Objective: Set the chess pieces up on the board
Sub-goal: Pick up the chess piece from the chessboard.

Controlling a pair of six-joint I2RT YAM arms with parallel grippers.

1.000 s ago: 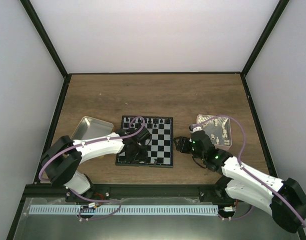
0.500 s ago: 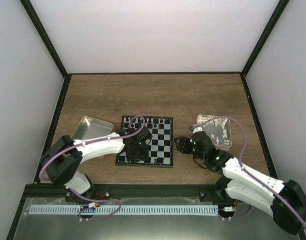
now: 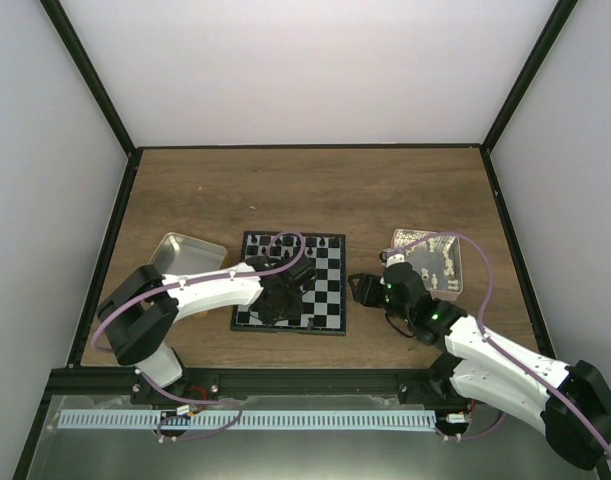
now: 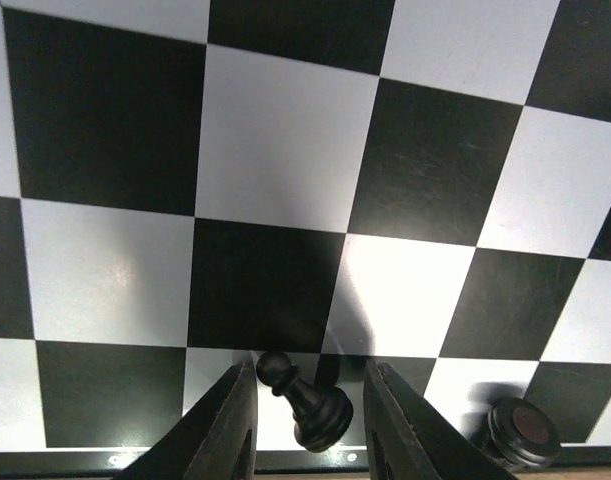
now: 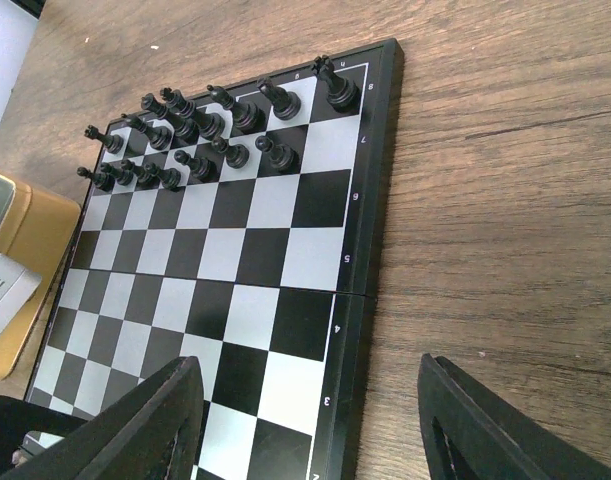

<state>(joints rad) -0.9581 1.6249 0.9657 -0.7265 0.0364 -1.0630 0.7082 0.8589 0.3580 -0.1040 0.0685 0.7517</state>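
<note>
One wooden table (image 3: 405, 190) carries everything. Two arms reach over it: the left arm (image 3: 200, 292) stretches across the near part of the board, and the right arm (image 3: 485, 350) stops just beside the board's right edge.

One board (image 3: 325, 285) lies flat at the middle of the table, between two trays. The metal tray (image 3: 163, 240), yellow at the rim, sits just left of the board. The pinkish tray (image 3: 459, 280), well to the right, holds a scatter of pale pieces (image 3: 435, 258), too small to count.

The right gripper (image 5: 307, 362) hangs released, fingers spread wide with nothing between them. The left gripper (image 4: 310, 368) sits low over the board's near edge, its fingers narrowly apart on either side of one black pawn (image 4: 310, 405); whether they press it cannot be told.

The black chess pieces (image 5: 230, 150) stand in two rows along the far edge, roughly eight behind and seven in front, the leftmost crowding together. One more dark piece (image 4: 522, 432) stands near the pawn, on the near row.
</note>
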